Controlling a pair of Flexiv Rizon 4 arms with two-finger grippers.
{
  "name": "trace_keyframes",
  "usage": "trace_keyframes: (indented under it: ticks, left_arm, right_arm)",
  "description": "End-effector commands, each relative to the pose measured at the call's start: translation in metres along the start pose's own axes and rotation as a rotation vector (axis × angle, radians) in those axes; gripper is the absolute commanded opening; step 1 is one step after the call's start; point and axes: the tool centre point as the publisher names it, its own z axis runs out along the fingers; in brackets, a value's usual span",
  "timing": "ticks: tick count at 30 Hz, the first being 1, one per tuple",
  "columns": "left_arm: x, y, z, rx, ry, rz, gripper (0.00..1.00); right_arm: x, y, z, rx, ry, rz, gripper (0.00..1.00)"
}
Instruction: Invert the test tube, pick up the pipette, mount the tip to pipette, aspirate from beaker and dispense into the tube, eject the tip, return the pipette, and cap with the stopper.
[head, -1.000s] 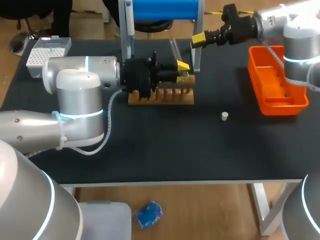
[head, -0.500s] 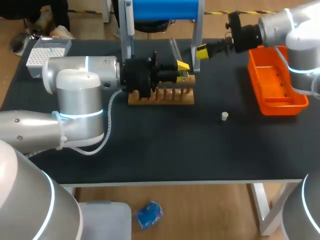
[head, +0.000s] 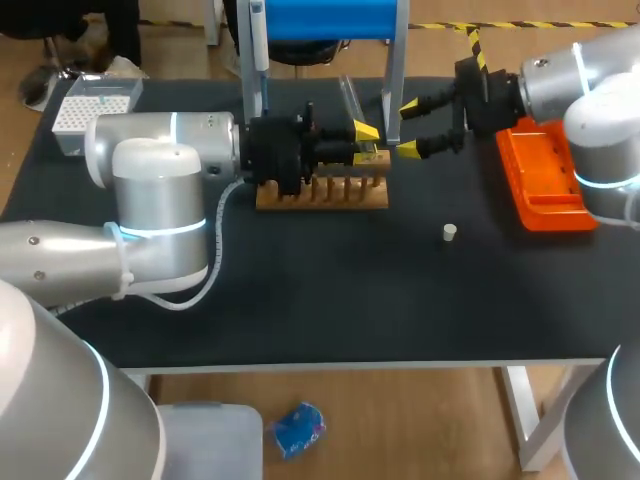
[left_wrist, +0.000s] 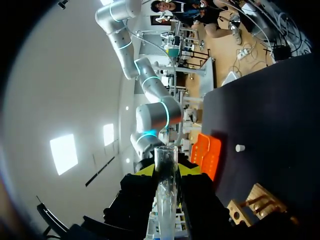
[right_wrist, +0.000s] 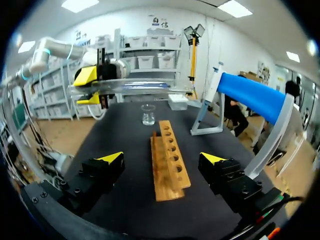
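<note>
On the black table (head: 330, 300) the slotted wooden rack (head: 322, 192) is overhung by the left gripper (head: 366, 142), which is clamped on the clear glass test tube (left_wrist: 165, 185) — held in the air, in no slot. The right gripper (head: 410, 128), at two o'clock from the rack, is spread wide and empty. For a clean inversion the tube is best turned slowly, clear of rack and open fingers, and the small white stopper (head: 450, 233) — at four o'clock — left undisturbed.

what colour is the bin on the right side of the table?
Orange. The bin shows best in the head view.
</note>
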Motion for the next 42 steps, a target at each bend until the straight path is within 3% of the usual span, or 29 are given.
trace_keyframes:
  ticks: [1,4,11,24,26,28,29,30,31,32,42]
  left_arm:
    - [0.001,0.000,0.000,0.000,-0.003,0.002,0.00]
    - [0.001,0.000,0.000,0.000,-0.003,0.002,0.00]
    - [0.001,0.000,0.000,0.000,-0.003,0.002,0.00]
    - [0.001,0.000,0.000,0.000,-0.003,0.002,0.00]
    - [-0.005,0.003,-0.005,-0.005,0.044,-0.061,0.00]
    - [-0.014,0.015,-0.014,-0.069,0.115,-0.283,0.00]
    - [-0.019,0.018,-0.016,-0.080,0.091,-0.351,0.00]
    - [-0.033,0.024,-0.021,-0.082,-0.018,-0.472,0.00]
    - [-0.047,0.027,-0.022,-0.066,-0.081,-0.451,0.00]
    - [-0.056,0.029,-0.021,-0.055,-0.094,-0.409,0.00]
    - [-0.056,0.029,-0.021,-0.055,-0.094,-0.409,0.00]
  right_arm:
    - [0.007,0.003,-0.001,0.030,-0.077,-0.092,1.00]
    - [0.007,0.003,-0.001,0.030,-0.077,-0.092,1.00]
    - [0.002,-0.021,0.009,0.012,0.031,-0.125,1.00]
    - [-0.001,-0.034,0.011,0.037,0.034,-0.198,1.00]
    - [-0.001,-0.034,0.011,0.037,0.034,-0.198,1.00]
    - [-0.001,-0.034,0.011,0.037,0.034,-0.198,1.00]
    - [-0.001,-0.034,0.011,0.037,0.034,-0.198,1.00]
    - [-0.001,-0.034,0.011,0.037,0.034,-0.198,1.00]
    - [-0.001,-0.034,0.011,0.037,0.034,-0.198,1.00]
    - [-0.001,-0.034,0.011,0.037,0.034,-0.198,1.00]
    - [-0.001,-0.034,0.011,0.037,0.034,-0.198,1.00]
